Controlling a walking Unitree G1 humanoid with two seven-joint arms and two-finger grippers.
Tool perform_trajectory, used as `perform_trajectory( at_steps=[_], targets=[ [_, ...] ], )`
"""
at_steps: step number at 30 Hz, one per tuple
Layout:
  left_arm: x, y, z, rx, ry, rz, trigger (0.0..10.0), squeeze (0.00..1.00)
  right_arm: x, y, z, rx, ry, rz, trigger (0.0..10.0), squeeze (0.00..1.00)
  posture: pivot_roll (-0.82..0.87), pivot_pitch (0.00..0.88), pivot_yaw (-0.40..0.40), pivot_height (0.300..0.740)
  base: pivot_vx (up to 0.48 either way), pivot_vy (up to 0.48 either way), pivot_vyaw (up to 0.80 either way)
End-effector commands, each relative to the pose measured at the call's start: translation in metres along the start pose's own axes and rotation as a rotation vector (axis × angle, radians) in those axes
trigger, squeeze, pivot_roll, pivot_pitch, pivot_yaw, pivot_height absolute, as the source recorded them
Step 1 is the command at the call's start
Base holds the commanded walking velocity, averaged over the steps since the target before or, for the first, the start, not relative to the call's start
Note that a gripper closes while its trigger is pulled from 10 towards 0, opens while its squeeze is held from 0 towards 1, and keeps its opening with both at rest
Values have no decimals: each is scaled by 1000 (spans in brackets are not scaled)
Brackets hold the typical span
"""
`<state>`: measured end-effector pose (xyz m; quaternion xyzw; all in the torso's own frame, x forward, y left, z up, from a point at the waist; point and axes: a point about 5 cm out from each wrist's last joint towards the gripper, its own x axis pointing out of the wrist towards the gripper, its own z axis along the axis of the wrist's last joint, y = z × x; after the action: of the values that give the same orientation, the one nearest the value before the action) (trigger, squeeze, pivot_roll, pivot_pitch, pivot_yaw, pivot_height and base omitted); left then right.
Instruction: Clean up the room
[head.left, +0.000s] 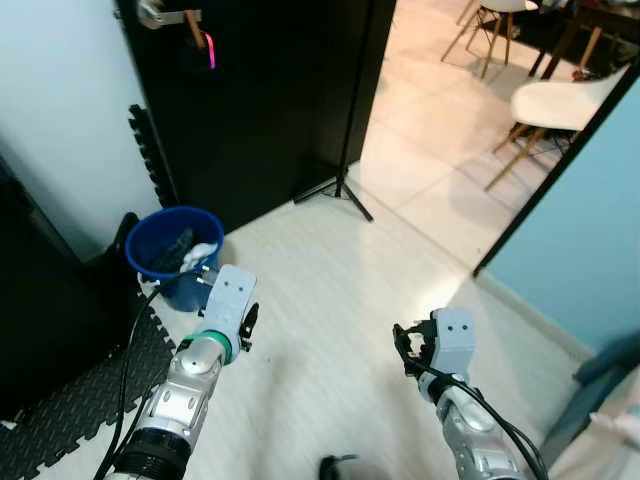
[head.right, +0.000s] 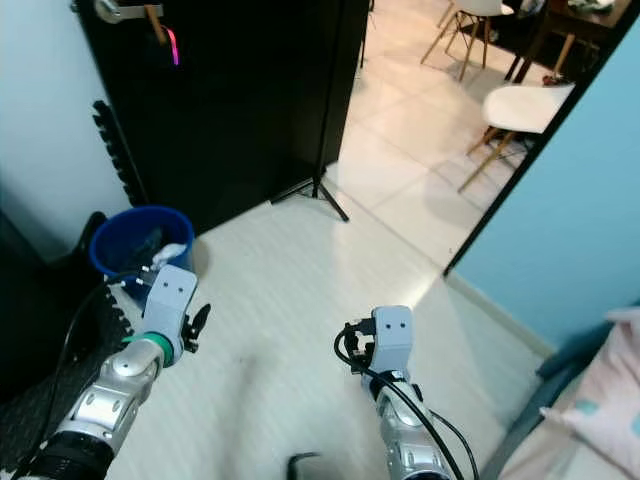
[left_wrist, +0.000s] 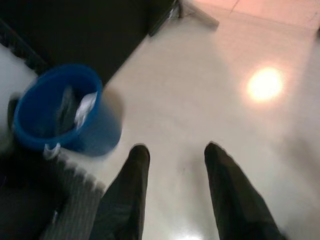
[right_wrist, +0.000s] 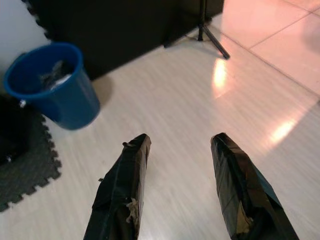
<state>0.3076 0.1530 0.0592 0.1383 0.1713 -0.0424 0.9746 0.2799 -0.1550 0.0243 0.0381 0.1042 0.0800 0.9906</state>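
Note:
A blue bin (head.left: 172, 252) stands on the pale floor by the black door, with white and dark rubbish inside it. In the left wrist view the bin (left_wrist: 60, 112) is a short way ahead and to one side of my left gripper (left_wrist: 173, 150), which is open with nothing between its fingers. My right gripper (right_wrist: 181, 139) is open too, held over bare floor, and the bin (right_wrist: 50, 90) lies further off from it. Both arms reach forward at about the same height above the floor.
A black foam mat (head.left: 70, 405) lies beside the bin, against dark furniture. A tripod stand's feet (head.left: 338, 190) rest at the doorway. White chairs (head.left: 555, 105) stand in the far room. A blue wall (head.left: 590, 250) closes the right side. A small dark object (head.left: 335, 466) lies on the floor near me.

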Motion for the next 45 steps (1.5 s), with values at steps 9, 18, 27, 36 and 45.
perform_trajectory(
  at_steps=[9, 18, 27, 36, 45],
  targets=[
    [-2, 4, -18, 24, 13, 23, 10000, 0, -3, 1, -15, -9, 38, 4, 10000, 0, 20, 52, 29, 740, 0, 0, -788],
    [-1, 1, -14, 26, -15, 39, 10000, 0, -1, 0, -13, -10, 26, 4, 10000, 0, 20, 49, 31, 740, 0, 0, -788],
    [1, 0, -6, 8, -54, 58, 10000, 0, 2, 1, -10, -6, 0, 4, 10000, 0, 21, 58, 33, 740, 0, 0, -788],
    [2, 0, -3, 4, -65, 63, 10000, 0, 3, 3, -8, -1, -14, 4, 10000, 0, 22, 65, 34, 740, 0, 0, -788],
    [3, 1, 0, 0, -75, 75, 10000, 0, 5, 4, -4, 4, -36, 8, 10000, 0, 25, 67, 37, 740, 0, 0, -788]
  ],
)
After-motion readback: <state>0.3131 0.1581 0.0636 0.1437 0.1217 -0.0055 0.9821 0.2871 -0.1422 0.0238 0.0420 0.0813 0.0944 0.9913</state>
